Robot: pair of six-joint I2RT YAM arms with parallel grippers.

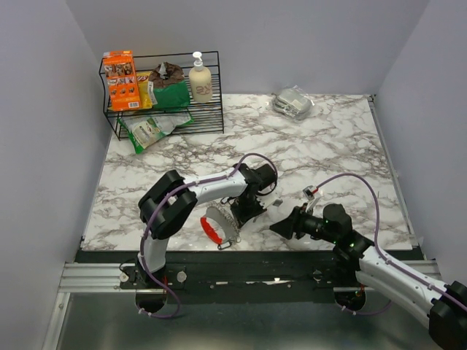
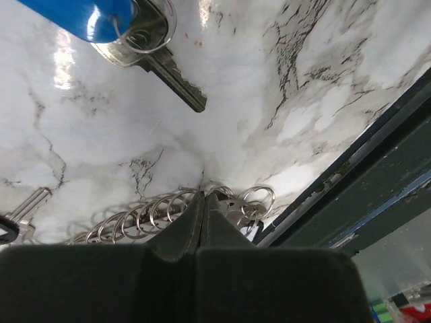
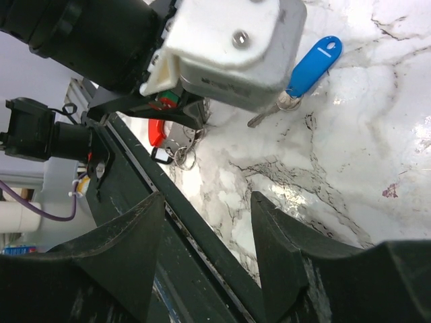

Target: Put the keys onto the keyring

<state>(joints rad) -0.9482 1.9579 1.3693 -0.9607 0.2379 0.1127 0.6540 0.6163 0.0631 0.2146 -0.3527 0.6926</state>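
Observation:
The keyring lies near the table's front edge: a red clip (image 1: 210, 230) joined to a silver chain of small rings (image 1: 225, 221). My left gripper (image 1: 244, 210) points down over it. In the left wrist view its fingertips (image 2: 203, 196) are shut together on the chain of rings (image 2: 151, 212). A blue-headed key (image 2: 94, 17) and a silver key (image 2: 172, 70) on a small ring lie beyond. My right gripper (image 1: 281, 227) hovers open and empty over the front edge. Its view shows the blue key (image 3: 315, 62), the red clip (image 3: 156, 131) and end rings (image 3: 183, 156) under the left gripper.
A black wire rack (image 1: 164, 95) at the back left holds an orange box, green bags and a soap bottle. A silver packet (image 1: 293, 102) lies at the back right. The dark front rail (image 1: 248, 255) runs just below both grippers.

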